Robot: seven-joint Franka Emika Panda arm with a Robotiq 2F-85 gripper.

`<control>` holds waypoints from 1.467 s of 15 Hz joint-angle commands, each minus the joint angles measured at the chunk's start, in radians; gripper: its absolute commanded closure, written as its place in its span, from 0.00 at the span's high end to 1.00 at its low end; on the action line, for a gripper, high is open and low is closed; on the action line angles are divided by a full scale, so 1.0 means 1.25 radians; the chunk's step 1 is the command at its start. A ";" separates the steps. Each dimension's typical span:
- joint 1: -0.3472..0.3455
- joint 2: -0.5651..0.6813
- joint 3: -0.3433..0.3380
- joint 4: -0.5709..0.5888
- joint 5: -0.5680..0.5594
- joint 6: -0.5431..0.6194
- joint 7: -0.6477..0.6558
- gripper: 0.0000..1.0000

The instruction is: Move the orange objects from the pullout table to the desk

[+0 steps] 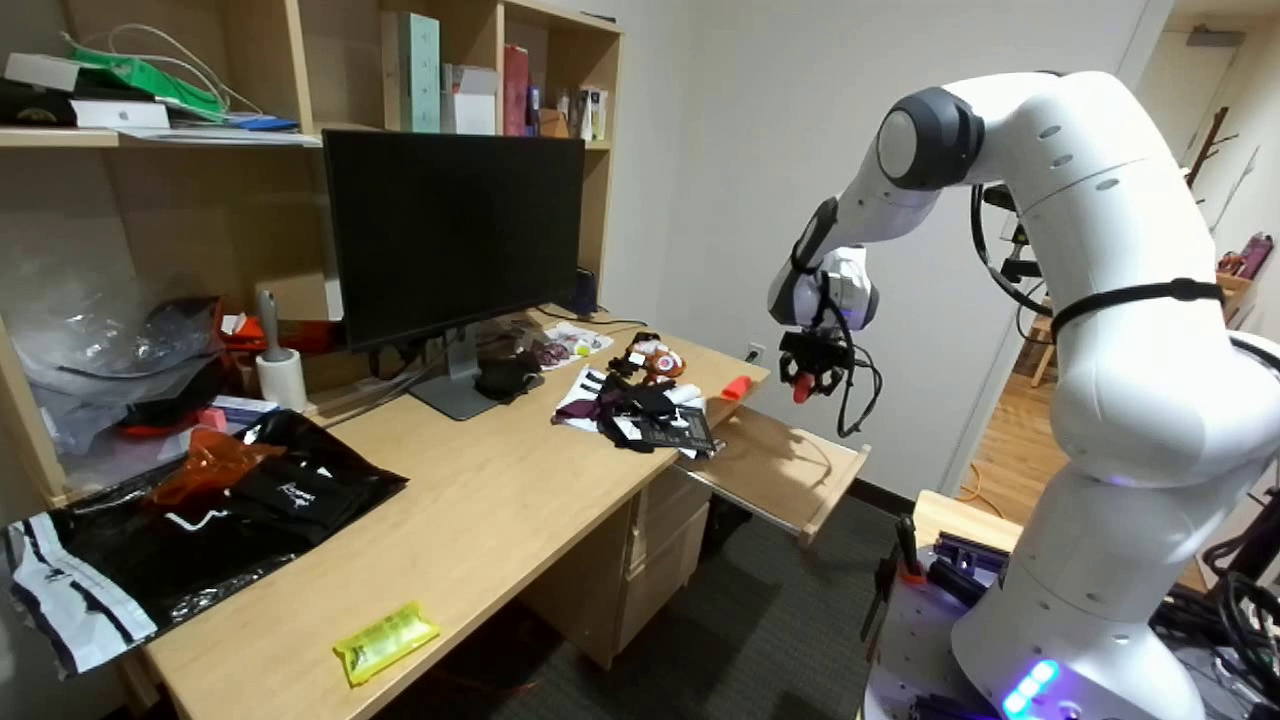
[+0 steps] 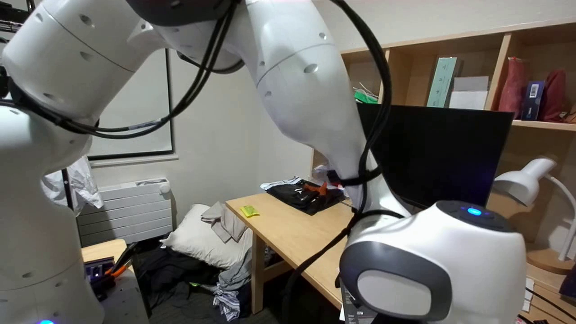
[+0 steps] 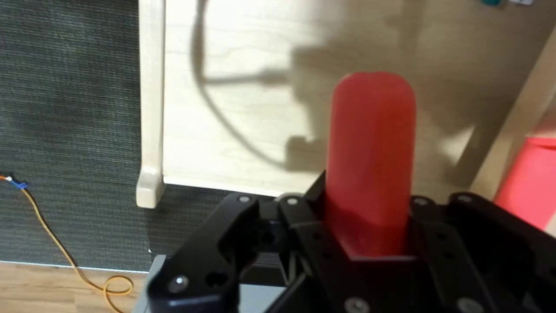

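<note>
My gripper [image 1: 812, 372] is shut on an orange-red piece [image 1: 802, 389] and holds it up in the air above the pullout table [image 1: 775, 470]. In the wrist view the held piece [image 3: 371, 148] points away between the fingers, over the bare light-wood pullout table [image 3: 243, 113]. A second orange-red piece [image 1: 737, 388] lies on the far right corner of the desk [image 1: 480, 500]. It also shows at the right edge of the wrist view [image 3: 530, 182]. In an exterior view the desk [image 2: 306, 229] shows, but the gripper, both pieces and the pullout table are out of view or hidden.
A large black monitor [image 1: 455, 230] stands on the desk. Dark clutter and packaging [image 1: 645, 410] lie near the second piece. A yellow-green packet [image 1: 386, 642] lies at the near edge, and a black bag [image 1: 240, 500] at the left. A white lamp [image 2: 524, 182] stands beside the monitor.
</note>
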State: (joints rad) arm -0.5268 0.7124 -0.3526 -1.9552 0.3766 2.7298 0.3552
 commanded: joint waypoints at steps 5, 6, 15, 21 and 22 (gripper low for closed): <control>0.018 -0.036 -0.002 0.032 -0.014 -0.055 -0.001 0.09; 0.018 -0.035 -0.002 0.031 -0.014 -0.055 -0.002 0.09; 0.076 0.053 -0.053 0.288 -0.085 -0.383 0.196 0.08; 0.072 0.206 -0.041 0.571 -0.101 -0.483 0.391 0.08; 0.071 0.240 -0.042 0.608 -0.109 -0.478 0.422 0.08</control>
State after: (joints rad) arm -0.4236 0.8724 -0.4037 -1.3757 0.2758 2.1575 0.7633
